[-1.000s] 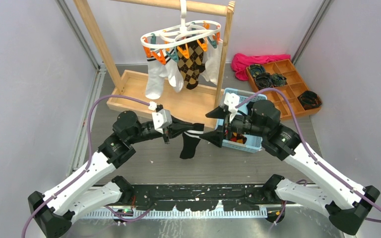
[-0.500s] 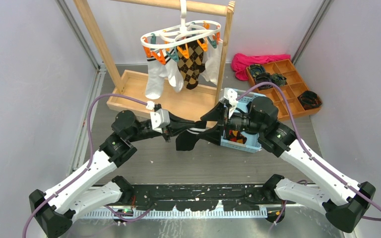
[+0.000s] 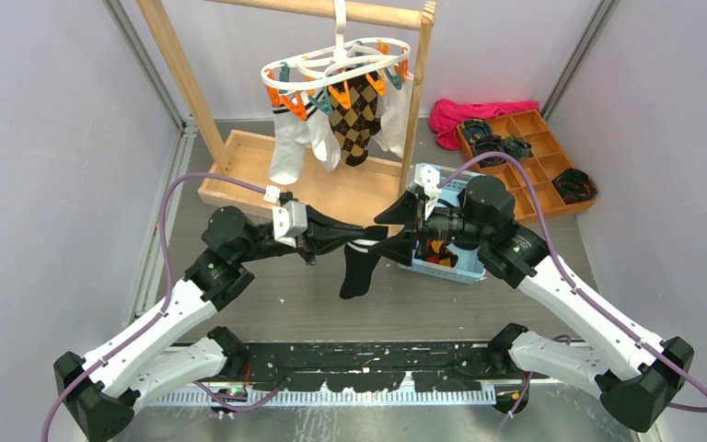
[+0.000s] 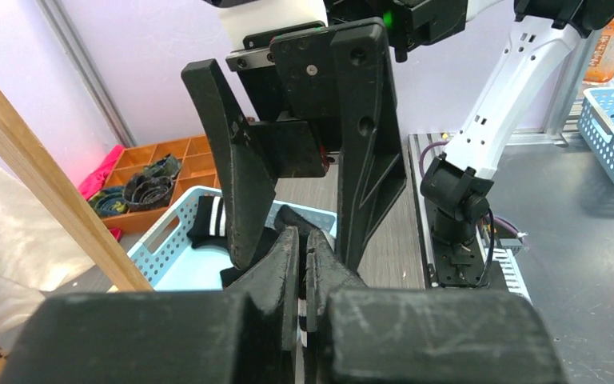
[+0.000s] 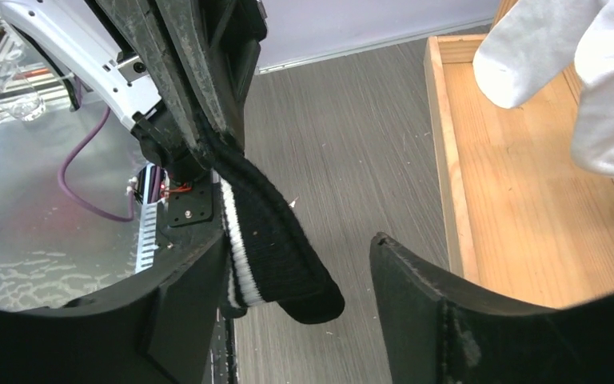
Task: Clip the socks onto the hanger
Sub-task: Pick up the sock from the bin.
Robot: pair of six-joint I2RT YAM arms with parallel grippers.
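A black sock (image 3: 354, 272) with white cuff stripes hangs above the table, and my left gripper (image 3: 365, 234) is shut on its cuff. In the left wrist view the striped cuff (image 4: 302, 298) is pinched between the closed left gripper (image 4: 304, 237). My right gripper (image 3: 388, 235) faces it, open, one finger on each side of the cuff. In the right wrist view the sock (image 5: 276, 240) sits between the spread right gripper (image 5: 296, 252), close to the left finger. Another black striped sock (image 4: 208, 228) lies in the blue basket (image 4: 164, 240). The white hanger (image 3: 341, 63) hangs at the back.
White socks (image 3: 290, 147) and argyle socks (image 3: 357, 115) hang clipped on the hanger, inside the wooden rack (image 3: 239, 175). The blue basket (image 3: 451, 269) sits under my right wrist. At the back right are an orange divided tray (image 3: 534, 152) and a pink cloth (image 3: 479, 115).
The right gripper has narrowed a little, and its fingers now flank the cuff. The sock swung left, then hangs straight again. The left gripper stays shut.
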